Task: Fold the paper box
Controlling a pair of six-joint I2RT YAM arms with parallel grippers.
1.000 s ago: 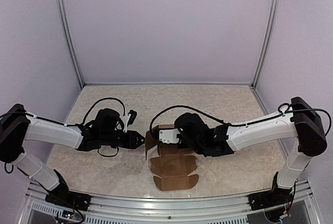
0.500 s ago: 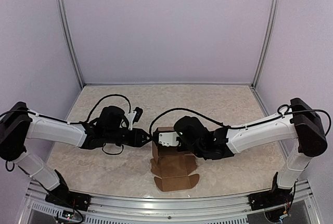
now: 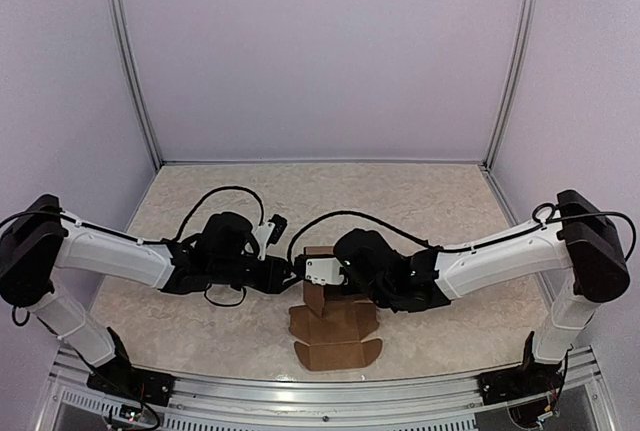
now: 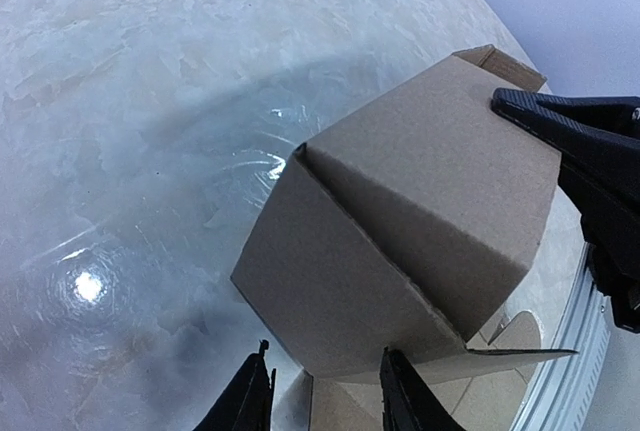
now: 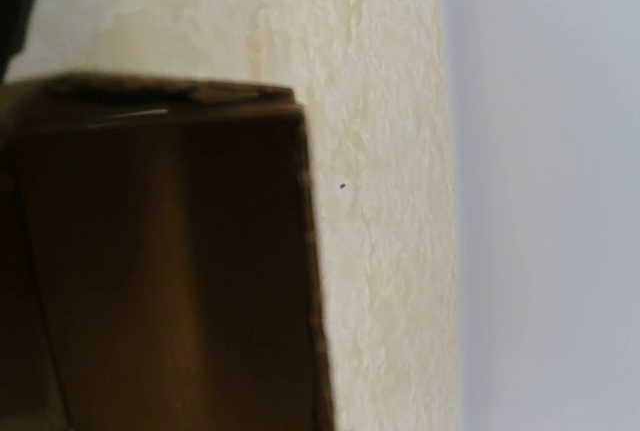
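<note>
Backdrop: plain lilac walls point(image 3: 320, 51) behind a beige marbled table point(image 3: 200, 201).
Paper box point(image 3: 335, 323): brown cardboard, half folded. It rests on the table between the two grippers. Its far part stands up as walls, and its near part lies flat with rounded flaps.
Box up close point(image 4: 400, 241): two outer panels meet at a sharp corner, and a loose flap sticks out low on one side.
Left gripper point(image 3: 285, 273): at the box's left side. Its fingers point(image 4: 250, 396) are spread apart with the lower edge of the raised wall just beyond them, and they pinch nothing.
Right gripper point(image 4: 515, 109): at the box's upper right edge, pressed together and touching the cardboard. I cannot tell whether any card sits between the tips.
Right wrist view: the dark inside of the box fills the left half.
Rail point(image 3: 320, 386): a metal strip just on the near side of the box.
</note>
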